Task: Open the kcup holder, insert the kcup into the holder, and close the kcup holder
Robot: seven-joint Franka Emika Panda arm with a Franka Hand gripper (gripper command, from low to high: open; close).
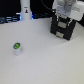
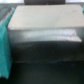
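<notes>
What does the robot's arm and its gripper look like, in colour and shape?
In the exterior view the arm is white and blocky, with rounded casings. The gripper below it looks grey to dark against the black kcup holder. The picture is blurred, but a black cable shows at the top of the arm.

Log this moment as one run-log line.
end effector: at drawer box, grip state unclear | green-topped pod: on table, apart from box | drawer: not visibly open | white robot base: behind

A pale counter [image 1: 45, 60] is carrying two things: the green-topped kcup [image 1: 17, 48] (standing well apart) and the black kcup holder [image 1: 63, 28].
</notes>
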